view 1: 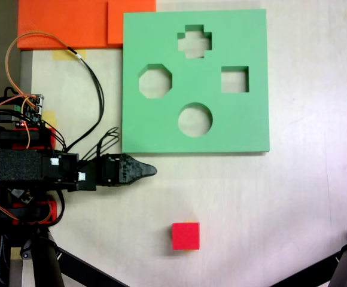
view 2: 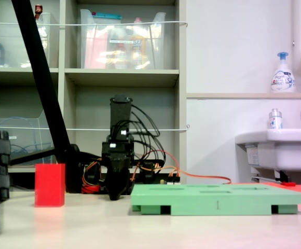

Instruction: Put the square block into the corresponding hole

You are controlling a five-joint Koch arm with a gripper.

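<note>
Gripper parked empty between green foam board and square block; jaw opening cannot be told; square hole unfilled

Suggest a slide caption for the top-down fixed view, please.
Claw rests near the green board, red cube waiting below.

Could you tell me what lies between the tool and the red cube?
Nothing: in a fixed view, bare pale tabletop separates the tool from the red cube.
</note>
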